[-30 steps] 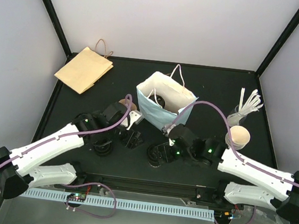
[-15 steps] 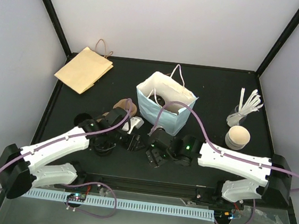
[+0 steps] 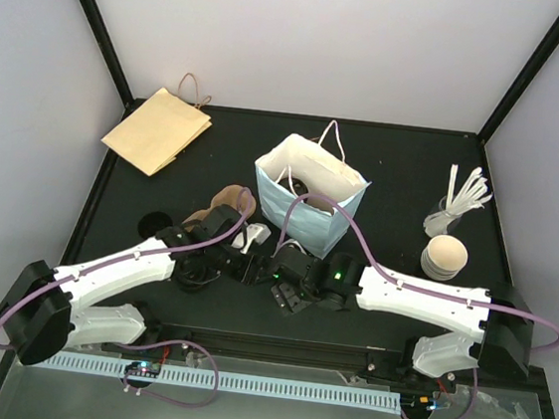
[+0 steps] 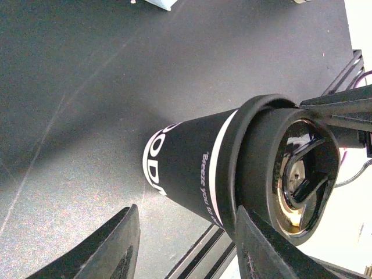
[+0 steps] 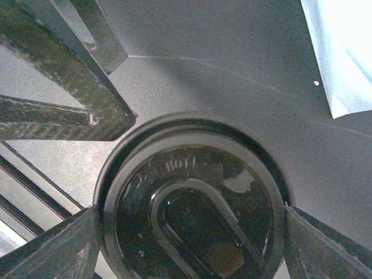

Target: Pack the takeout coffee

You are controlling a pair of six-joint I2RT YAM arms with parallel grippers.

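The coffee [image 4: 192, 163], a dark cup with a black lid [image 5: 174, 168], is standing on the table [image 4: 87, 87] just in front of the bag [image 3: 275, 207], outside it, so the packing is not yet done. The right gripper [image 5: 190, 209] is hanging over the lid with wide jaws, one at each side of the rim; whether they are pressing it, one cannot tell. The left gripper [image 4: 186, 210] is standing half wide beside the cup, gripping nothing. Lifting the coffee and lowering it into the open bag are remaining.
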